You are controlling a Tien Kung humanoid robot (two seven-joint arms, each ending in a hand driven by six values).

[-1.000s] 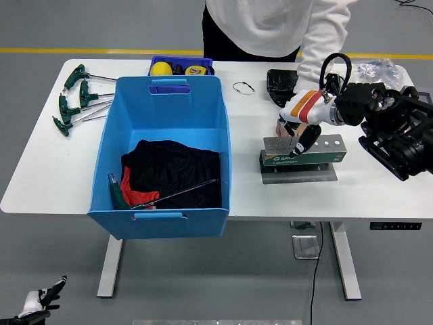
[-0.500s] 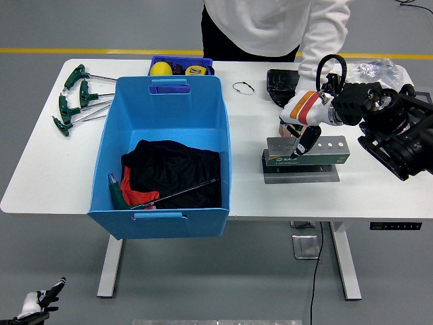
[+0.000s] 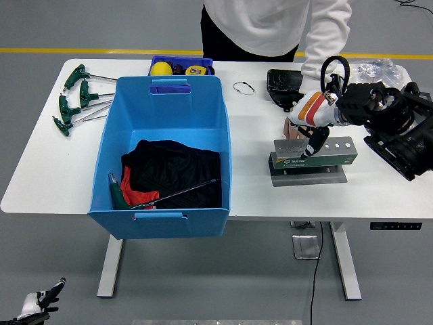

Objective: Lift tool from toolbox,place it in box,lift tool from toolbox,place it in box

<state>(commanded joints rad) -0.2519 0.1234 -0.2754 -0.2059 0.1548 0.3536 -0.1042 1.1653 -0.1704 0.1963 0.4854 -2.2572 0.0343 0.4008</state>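
Your right hand (image 3: 311, 128) sits over the grey perforated metal tool holder (image 3: 312, 153) on the white bench (image 3: 250, 196), fingers curled down at its left-middle holes. You cannot tell whether they grip a tool. A person's hand (image 3: 292, 131) rests just behind the holder. In the big blue plastic box (image 3: 162, 157), one long green-handled T-wrench (image 3: 159, 196) already lies on black cloth (image 3: 172, 166), so I judge the first transfer done and the second lift just beginning. More green-handled wrenches (image 3: 76, 98) lie left of the box. Your left hand (image 3: 40, 301) hangs low, off the bench, its fingers spread and empty.
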